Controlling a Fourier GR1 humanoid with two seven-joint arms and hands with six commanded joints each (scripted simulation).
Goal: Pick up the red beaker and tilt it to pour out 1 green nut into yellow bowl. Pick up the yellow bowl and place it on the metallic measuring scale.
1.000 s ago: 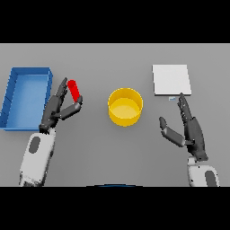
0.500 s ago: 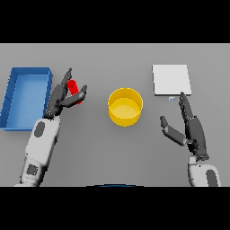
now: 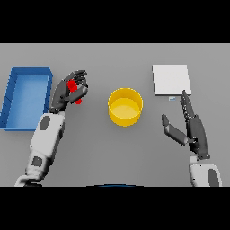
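Note:
My left hand (image 3: pixel 65 92) has its fingers curled round the red beaker (image 3: pixel 73 90), which shows only as red patches between fingers and thumb, left of the yellow bowl (image 3: pixel 126 106). The bowl stands at the middle of the table, and I see nothing inside it. The metallic measuring scale (image 3: pixel 171 79) is a pale square plate at the back right. My right hand (image 3: pixel 192 128) hovers open at the front right, fingers straight and pointing toward the scale, holding nothing.
A blue tray (image 3: pixel 24 95) with raised walls lies at the far left, just beside my left forearm. The grey table (image 3: pixel 117 152) stretches between bowl and front edge.
My left hand closed round the red beaker. The right hand stayed where it was.

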